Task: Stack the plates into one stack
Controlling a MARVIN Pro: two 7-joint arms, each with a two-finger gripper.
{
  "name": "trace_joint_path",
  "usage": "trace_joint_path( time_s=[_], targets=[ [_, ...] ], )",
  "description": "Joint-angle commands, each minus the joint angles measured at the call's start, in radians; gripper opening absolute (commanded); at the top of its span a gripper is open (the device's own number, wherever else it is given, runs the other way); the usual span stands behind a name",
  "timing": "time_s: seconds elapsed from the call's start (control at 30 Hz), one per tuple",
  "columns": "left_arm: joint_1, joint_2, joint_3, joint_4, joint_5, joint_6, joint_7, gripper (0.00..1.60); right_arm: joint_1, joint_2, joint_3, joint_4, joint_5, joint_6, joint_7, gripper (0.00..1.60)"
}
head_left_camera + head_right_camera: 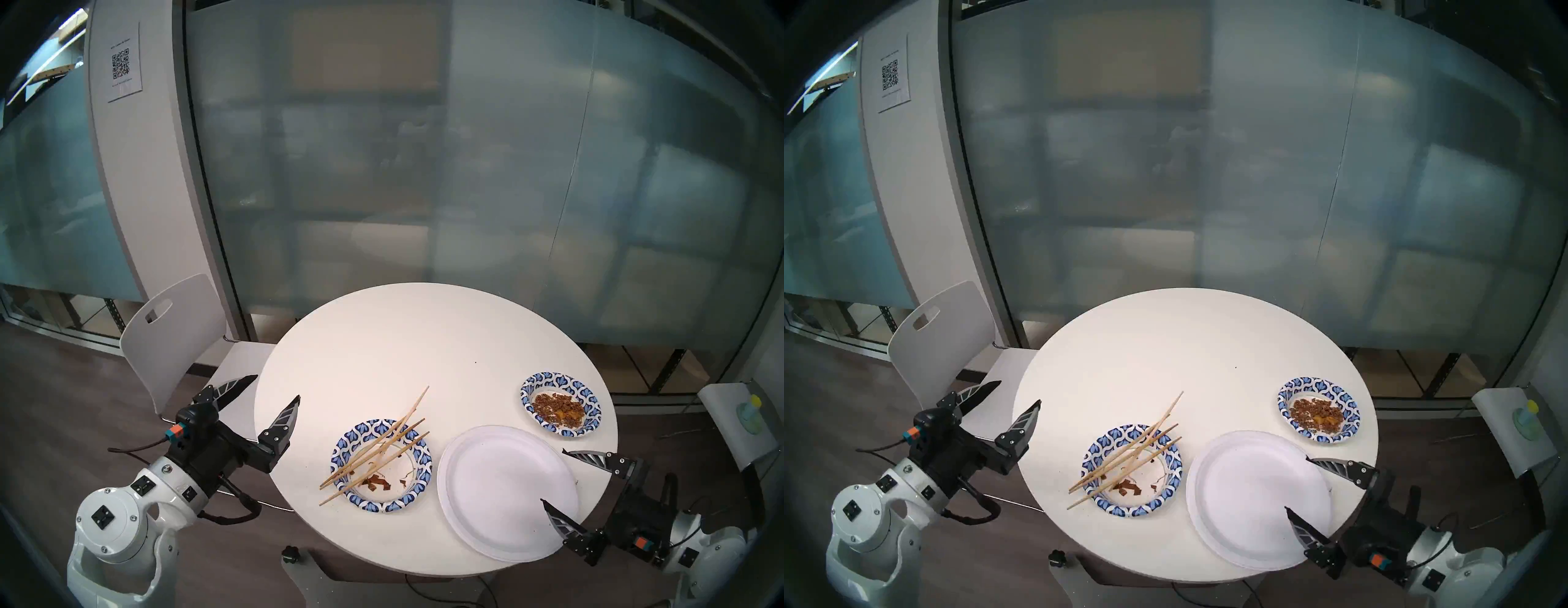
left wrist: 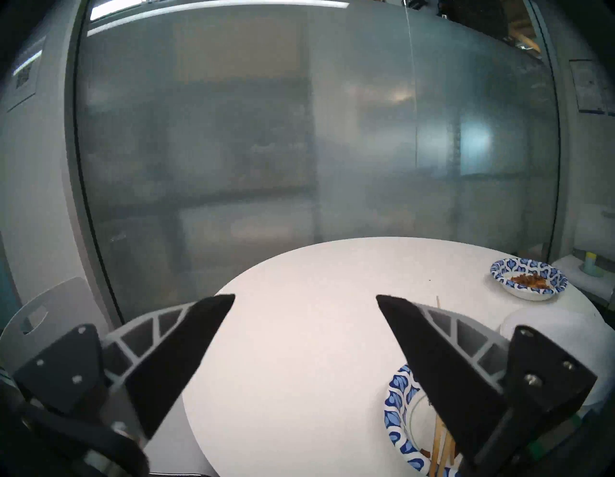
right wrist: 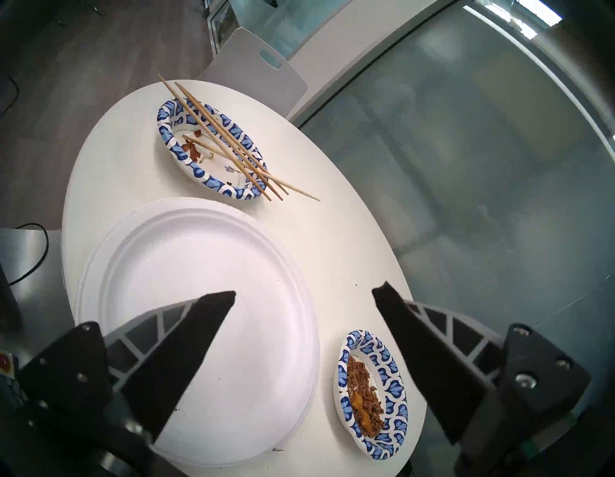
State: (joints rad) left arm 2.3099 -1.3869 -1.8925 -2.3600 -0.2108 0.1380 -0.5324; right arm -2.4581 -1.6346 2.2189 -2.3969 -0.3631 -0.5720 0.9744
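Observation:
On the round white table [image 1: 403, 339], two large white plates [image 1: 507, 492] lie one on the other near the front right edge, slightly offset. To their left sits a blue-patterned plate [image 1: 384, 505] holding brown scraps, with several wooden chopsticks [image 1: 382, 446] across it. A second blue-patterned plate [image 1: 551, 378] with brown food stands at the right rim. My right gripper [image 1: 553, 476] is open and empty, its fingers over the right edge of the white plates [image 3: 206, 299]. My left gripper [image 1: 278, 386] hangs open and empty at the table's left edge, apart from every plate.
A white chair [image 1: 178, 335] stands left of the table, just behind my left gripper. A frosted glass wall runs behind the table. A small side stand with a yellow-capped bottle [image 1: 751, 412] sits off to the right. Cables trail under the table's front.

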Motion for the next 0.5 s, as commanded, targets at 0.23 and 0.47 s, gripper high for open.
trace_joint_path(
  time_s=[0.23,0.47],
  targets=[
    [-0.166,0.202,0.038,0.021,0.021,0.214,-0.199,1.60,-0.022,-0.035,0.002,0.004,0.008,-0.045,-0.027,1.60],
    [-0.252,0.249,0.129,0.027,0.041,0.338,-0.204,1.60,-0.033,-0.047,0.002,-0.005,0.004,-0.051,-0.029,1.60]
  ],
)
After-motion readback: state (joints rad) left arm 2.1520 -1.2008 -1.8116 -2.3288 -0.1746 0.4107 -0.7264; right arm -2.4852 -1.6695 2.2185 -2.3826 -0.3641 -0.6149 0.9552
